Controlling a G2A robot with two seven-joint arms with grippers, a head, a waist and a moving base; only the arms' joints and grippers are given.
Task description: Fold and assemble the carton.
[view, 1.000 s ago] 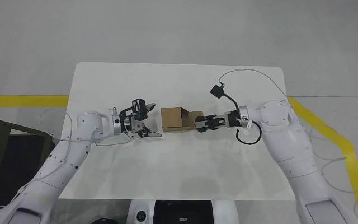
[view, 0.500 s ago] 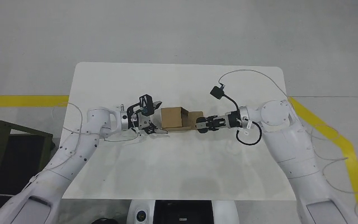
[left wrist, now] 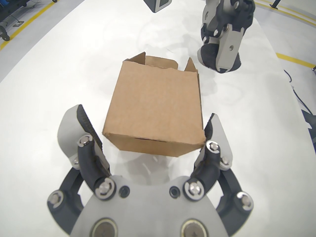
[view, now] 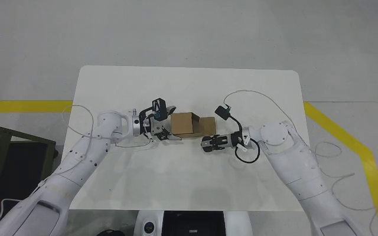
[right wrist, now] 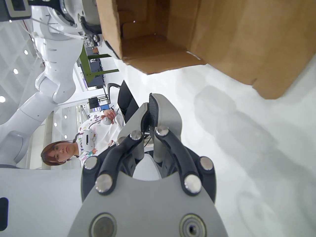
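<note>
Cardboard carton (view: 184, 124), brown and box-shaped, is lying on its side mid-way across the white counter (view: 118, 88). Its open end is facing three o'clock and showing nothing inside. The left gripper (left wrist: 145, 122), spread wide, is bracketing the closed nine-o'clock end, probably to brace it. The right gripper (right wrist: 151, 99), pinched together and empty, is hovering near four o'clock, clear of the loose flaps.

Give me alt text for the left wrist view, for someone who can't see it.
A brown carton lies on a white table, its closed near end flanked by the open left gripper. Its far end is open, flaps standing up, and the shut right gripper is just beside that end.
</note>
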